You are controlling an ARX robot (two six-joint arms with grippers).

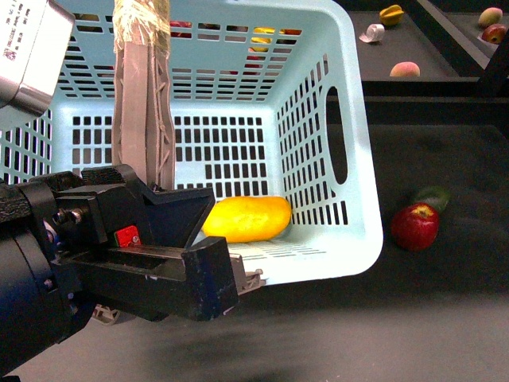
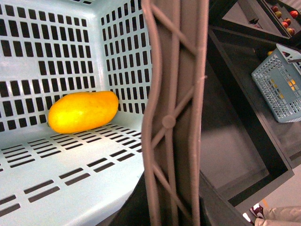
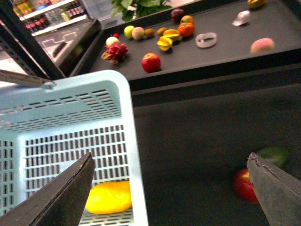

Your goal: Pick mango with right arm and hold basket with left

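Nearest the front camera, the bulky black left tool was clamped shut on the grey-brown handle, which stood upright from it. Behind it, the light turquoise basket filled the left and middle of the desk. A strip of bare dark surface ran in front of the basket's near rim.

The yellow mango lay on its side on the slotted floor inside the basket. It sat close to the foot of the right-hand wall, with open floor on its other side and nothing above it.

To the right of the basket, bare desk separated its outer wall from a red apple. A dark green fruit lay just behind the apple.

The right tool hung over that bare stretch. Its two fingers were spread wide with nothing between them, the basket wall beside one and the apple beside the other.

Beyond a raised dark edge, the back shelf carried scattered fruit, among them a peach and a starfruit.
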